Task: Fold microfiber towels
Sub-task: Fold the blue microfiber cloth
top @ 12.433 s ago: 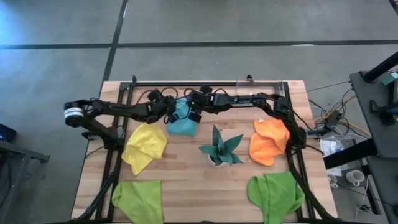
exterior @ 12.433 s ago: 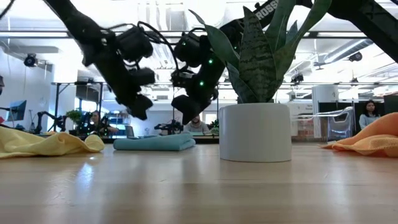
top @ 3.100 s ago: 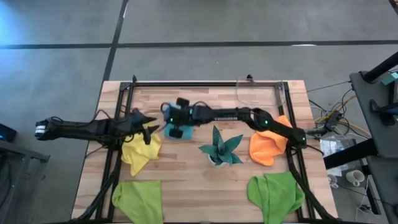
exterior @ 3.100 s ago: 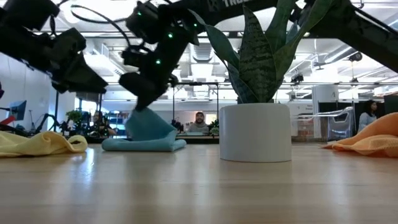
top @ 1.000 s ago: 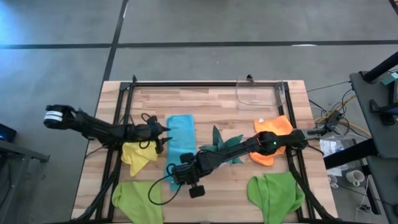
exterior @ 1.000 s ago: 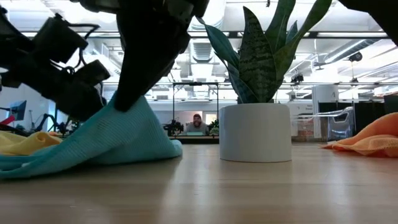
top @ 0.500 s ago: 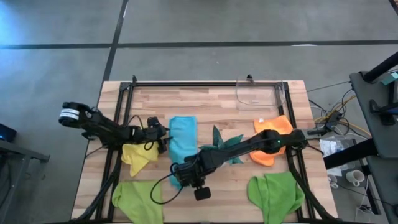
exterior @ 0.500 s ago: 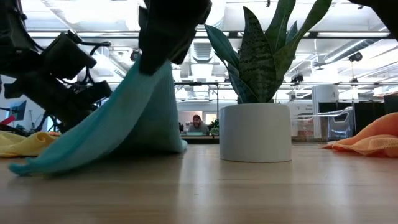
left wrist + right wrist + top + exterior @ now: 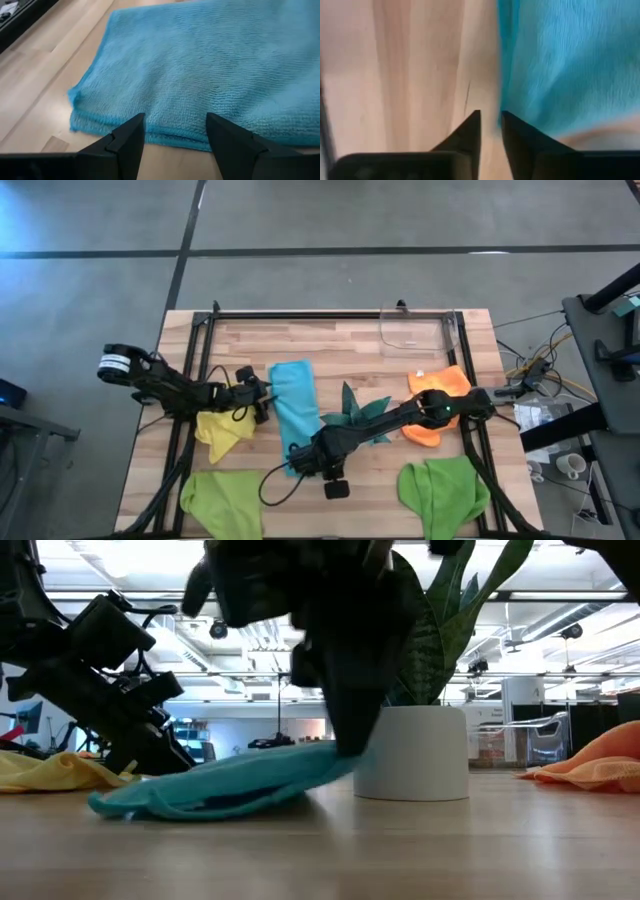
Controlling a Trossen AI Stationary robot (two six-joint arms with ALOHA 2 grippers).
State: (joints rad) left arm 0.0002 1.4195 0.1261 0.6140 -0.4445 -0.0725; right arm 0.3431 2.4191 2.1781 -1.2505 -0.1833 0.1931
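Observation:
The light blue towel [image 9: 292, 412] lies as a long strip from the far middle of the table toward its near edge. In the low view its near end [image 9: 325, 762] slopes up to my right gripper [image 9: 305, 463]. That gripper points down over that end, its fingers a narrow gap apart [image 9: 491, 125], the towel's edge [image 9: 506, 75] beside them. My left gripper [image 9: 263, 395] stands open and low at the strip's left long edge [image 9: 165, 134], short of it. The yellow [image 9: 222, 430], orange [image 9: 432, 405] and two lime green towels [image 9: 222, 500] [image 9: 445, 490] lie loose. My right gripper stands over the blue towel's near end [image 9: 325, 762], pointing down, fingers slightly apart. Nothing shows between the fingertips in the right wrist view. Whether a finger touches the cloth, I cannot tell.
A dark teal spiky plant in a white pot [image 9: 410, 752] stands just right of the blue towel, close by my right arm. A clear container [image 9: 412, 332] sits at the far right. The black frame rails [image 9: 190, 370] run along both sides of the table.
My right gripper has shifted toward the table's right edge over the towel's near end. That end, held high half a second ago, has come down and now slopes low over the table; the far part shifted slightly to the left. My left gripper has sunk a little toward the table.

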